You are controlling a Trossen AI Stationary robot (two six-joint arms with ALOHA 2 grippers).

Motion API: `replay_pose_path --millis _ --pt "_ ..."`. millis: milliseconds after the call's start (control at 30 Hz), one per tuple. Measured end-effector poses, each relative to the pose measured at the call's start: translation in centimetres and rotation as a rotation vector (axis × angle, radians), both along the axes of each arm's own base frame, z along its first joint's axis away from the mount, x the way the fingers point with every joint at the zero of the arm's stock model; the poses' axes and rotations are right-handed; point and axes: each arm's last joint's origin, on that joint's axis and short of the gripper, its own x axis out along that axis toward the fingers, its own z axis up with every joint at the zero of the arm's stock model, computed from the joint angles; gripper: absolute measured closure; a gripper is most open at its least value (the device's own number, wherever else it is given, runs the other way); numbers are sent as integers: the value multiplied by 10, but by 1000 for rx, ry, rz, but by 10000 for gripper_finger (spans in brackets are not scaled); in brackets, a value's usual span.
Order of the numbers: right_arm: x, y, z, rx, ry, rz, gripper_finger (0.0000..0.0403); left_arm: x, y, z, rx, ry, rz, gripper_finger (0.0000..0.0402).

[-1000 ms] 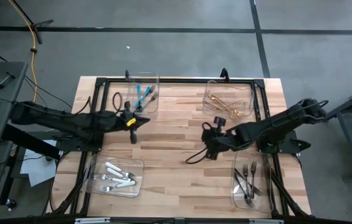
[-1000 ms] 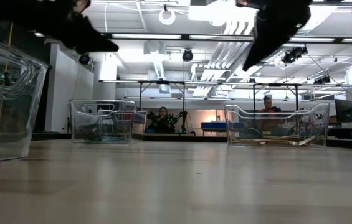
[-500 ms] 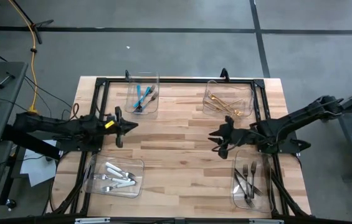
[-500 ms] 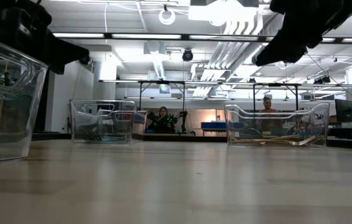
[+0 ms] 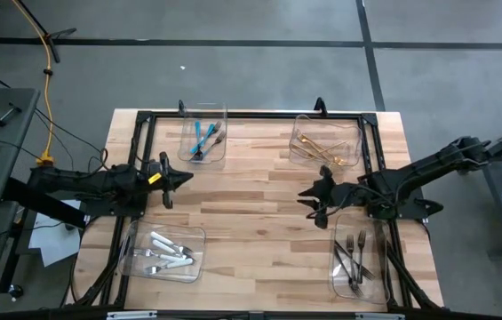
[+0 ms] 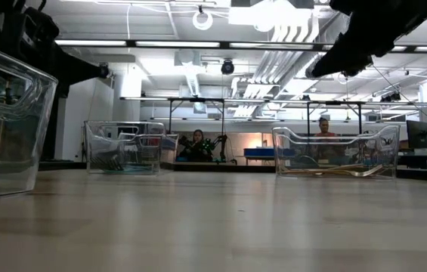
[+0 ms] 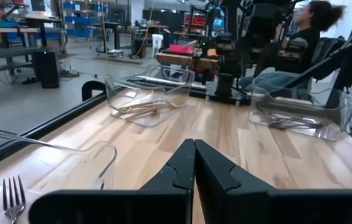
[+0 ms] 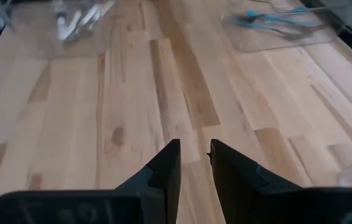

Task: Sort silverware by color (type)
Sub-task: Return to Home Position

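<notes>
Sorting looks complete, judged from the layout, each type kept apart in its own clear bin (image 5: 224, 124): teal forks (image 5: 200, 138) at the table's (image 5: 251, 204) far left corner, gold pieces (image 5: 329, 151) far right, white-handled forks (image 5: 169, 252) near left, dark steel forks (image 5: 351, 258) near right. Left gripper (image 7: 194, 144) hangs by the left edge, fingers pressed together, holding nothing. Right gripper (image 8: 194, 144) hangs toward the right edge, fingers narrowly parted, likewise empty. Both stand outside every bin, consistent with parking, since no piece shows outside a bin.
</notes>
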Motion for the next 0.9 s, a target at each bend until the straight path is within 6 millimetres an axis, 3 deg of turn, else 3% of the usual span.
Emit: replay_pose_path --millis 267,600,900 --pt "-23 -27 2 -51 -44 -35 321 0 0 -1 0 10 -2 399" --pt "-59 -48 -39 19 -409 59 321 0 0 -1 0 10 -1 398" --pt "-74 -60 -55 -38 -476 140 321 0 0 -1 0 10 -2 398"
